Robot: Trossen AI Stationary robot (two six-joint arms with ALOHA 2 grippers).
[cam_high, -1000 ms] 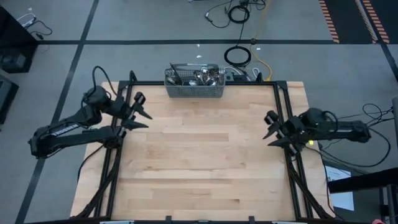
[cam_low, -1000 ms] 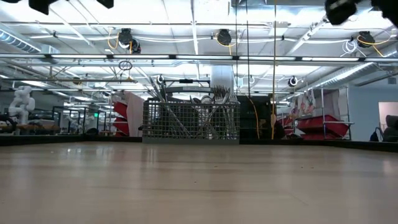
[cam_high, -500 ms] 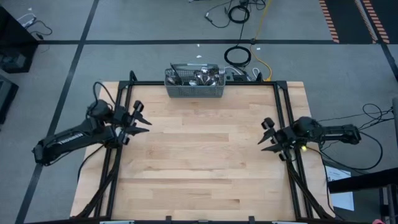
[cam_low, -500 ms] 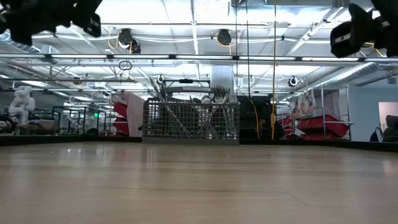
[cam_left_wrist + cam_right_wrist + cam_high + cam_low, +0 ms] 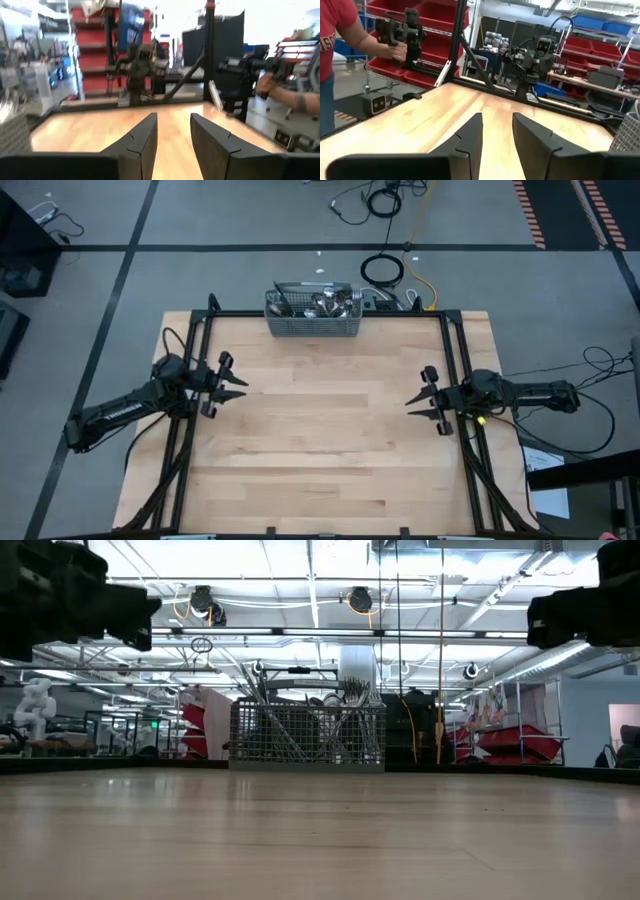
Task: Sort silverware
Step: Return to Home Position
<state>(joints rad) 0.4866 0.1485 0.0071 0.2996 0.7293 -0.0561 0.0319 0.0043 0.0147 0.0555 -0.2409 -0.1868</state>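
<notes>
High view: my left gripper hovers over the left edge of the wooden table, my right gripper over the right edge. They face each other across bare wood. Both are empty, with the fingers spread.

The left wrist view shows my two dark fingers parted, with only tabletop between them. It's the same in the right wrist view, with the fingers apart and nothing gripped.

The silverware stands packed in the grey wire basket at the middle of the table's far edge, well away from both my grippers. In the low view, handles and fork tines poke up above the mesh.

Beyond the table, the right wrist view catches a person in a red shirt with one hand on a dark handle rig.
</notes>
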